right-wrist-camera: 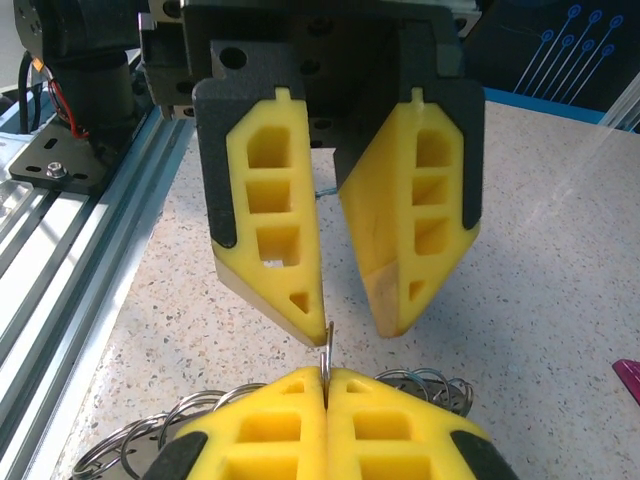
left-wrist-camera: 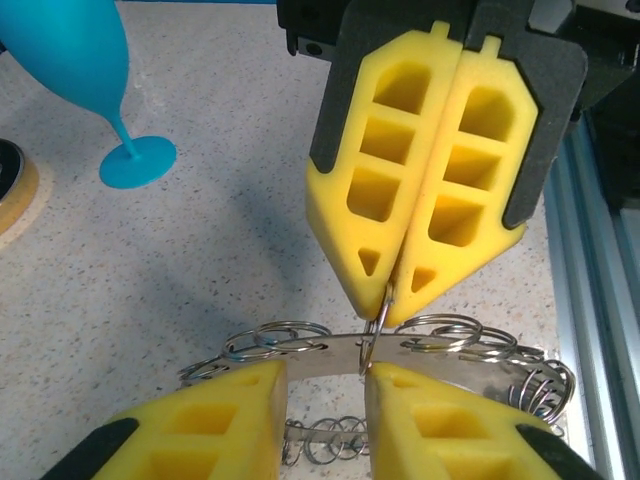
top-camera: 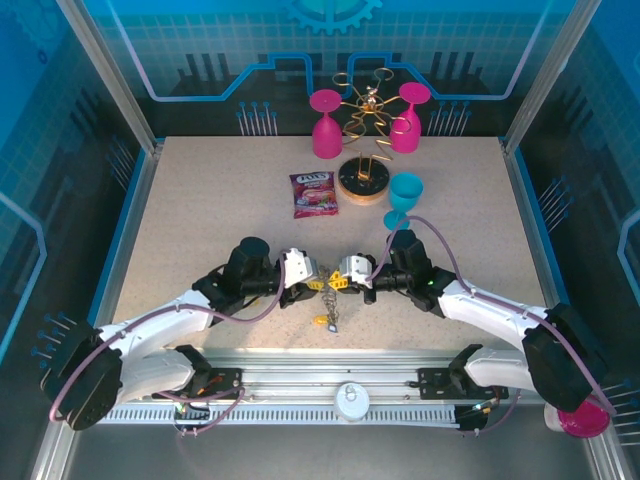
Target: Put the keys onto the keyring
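The right tool sits closest, its yellow fingers pressed together on one small wire loop of the keyring. The keyring is between both tools, near the front middle of the worktop. The left tool is spread (nothing in it). I think it should close softly on that same loop and pry it open slowly, no yanking.

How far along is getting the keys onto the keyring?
Done: nothing clearly threaded. In hand: right claw shut on a wire loop of the keyring, left claw open around that loop. Remaining: the keys under the claws; too small to tell whether attached.
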`<state>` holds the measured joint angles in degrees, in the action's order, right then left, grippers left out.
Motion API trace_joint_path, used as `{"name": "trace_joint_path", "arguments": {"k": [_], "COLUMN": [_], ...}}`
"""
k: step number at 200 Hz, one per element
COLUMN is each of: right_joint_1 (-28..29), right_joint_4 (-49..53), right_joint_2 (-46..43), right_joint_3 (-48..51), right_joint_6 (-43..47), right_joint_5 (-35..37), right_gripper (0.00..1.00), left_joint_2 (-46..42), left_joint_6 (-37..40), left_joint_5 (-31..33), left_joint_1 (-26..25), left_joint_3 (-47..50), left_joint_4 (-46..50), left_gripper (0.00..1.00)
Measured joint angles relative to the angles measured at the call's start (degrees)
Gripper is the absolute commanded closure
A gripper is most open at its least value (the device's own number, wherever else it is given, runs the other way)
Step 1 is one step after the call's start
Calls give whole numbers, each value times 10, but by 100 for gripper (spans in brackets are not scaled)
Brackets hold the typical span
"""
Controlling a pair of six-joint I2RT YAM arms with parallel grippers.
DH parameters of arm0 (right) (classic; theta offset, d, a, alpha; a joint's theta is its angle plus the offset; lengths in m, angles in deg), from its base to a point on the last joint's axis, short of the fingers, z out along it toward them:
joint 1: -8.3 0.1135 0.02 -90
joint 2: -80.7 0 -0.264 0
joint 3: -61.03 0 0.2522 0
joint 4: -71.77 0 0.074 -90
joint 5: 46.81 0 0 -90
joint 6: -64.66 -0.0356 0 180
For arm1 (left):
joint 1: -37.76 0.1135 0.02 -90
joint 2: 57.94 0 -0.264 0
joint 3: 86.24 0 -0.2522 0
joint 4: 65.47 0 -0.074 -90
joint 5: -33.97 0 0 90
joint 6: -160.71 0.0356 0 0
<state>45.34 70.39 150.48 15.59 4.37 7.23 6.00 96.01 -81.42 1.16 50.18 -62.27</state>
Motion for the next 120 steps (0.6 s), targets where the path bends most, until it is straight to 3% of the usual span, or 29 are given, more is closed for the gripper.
{"name": "trace_joint_path", "arguments": {"k": [75, 96, 115, 120], "right_joint_1": [0, -1, -3, -3], "right_joint_4": [-21, -26, -28, -28], "right_joint_2": [11, 12, 13, 13], "right_joint_3": [0, 0, 0, 0], "right_joint_6": [-18, -21, -25, -25], "right_joint_5": [-11, -11, -11, -9], "right_gripper": [100, 100, 100, 94], "left_joint_2": [10, 10, 10, 10], "left_joint_6": [-15, -15, -14, -14], "left_joint_5": [-27, -30, -30, -30], "left_joint_1": [0, 0, 0, 0], "left_joint_3": [1, 2, 4, 4], "left_joint_4": [-20, -22, -26, -26], "left_gripper": [89, 100, 100, 100]}}
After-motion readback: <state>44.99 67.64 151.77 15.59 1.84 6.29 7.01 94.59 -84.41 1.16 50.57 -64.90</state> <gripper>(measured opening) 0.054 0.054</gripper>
